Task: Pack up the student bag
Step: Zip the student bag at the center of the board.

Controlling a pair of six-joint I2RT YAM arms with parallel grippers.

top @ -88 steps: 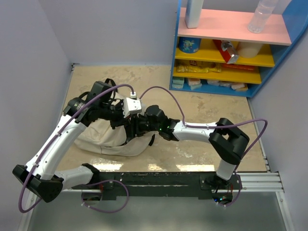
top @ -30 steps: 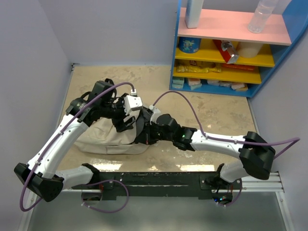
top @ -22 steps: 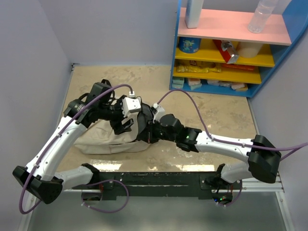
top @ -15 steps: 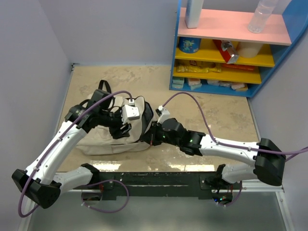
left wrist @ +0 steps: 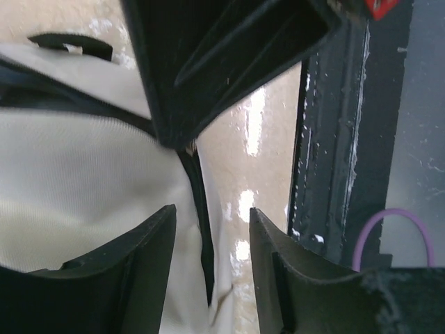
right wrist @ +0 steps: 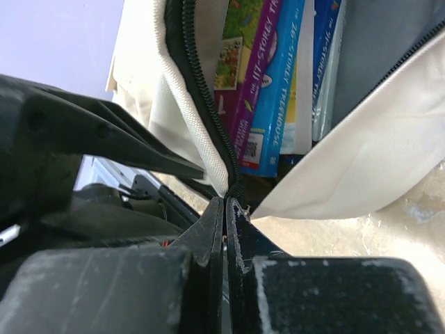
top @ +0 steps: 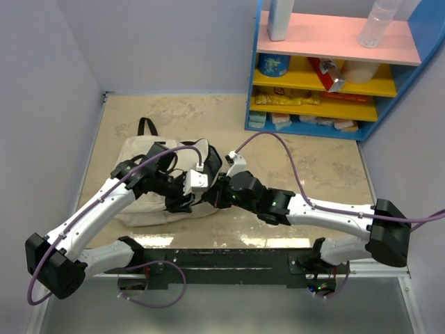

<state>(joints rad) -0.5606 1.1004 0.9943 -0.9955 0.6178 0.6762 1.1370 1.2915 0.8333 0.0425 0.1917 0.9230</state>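
Lying on the beige desk [top: 292,160], left of centre and just in front of the two arm bases, the student bag [top: 135,158] is a soft tan backpack with a black strap [top: 144,125] looping out at its far side. Both arms reach in to its right-hand end, where the opening is. The right gripper [top: 214,197] is pinched tight on the zipper [right wrist: 201,104]: in the right wrist view the right gripper's [right wrist: 226,202] jaws are pressed flat together, and the black zipper teeth run down the edge of the tan fabric [right wrist: 361,167] straight into their tips. Above that grip the bag gapes open, and several books [right wrist: 271,90] stand inside with their spines showing, one blue, one purple, against grey lining. The left gripper [top: 182,202] hangs over the bag's near right corner, just beside the right one. In the left wrist view the left gripper's [left wrist: 210,223] jaws stand apart at a middling width, with the pale cloth of the bag [left wrist: 69,174] and a line of its black trim seen in the gap; whether they touch the fabric I cannot tell. A dark rail [left wrist: 334,139] runs along the near edge of the desk. A blue shelf unit [top: 334,69] with pink and yellow boards stands at the far right, well apart from the bag.
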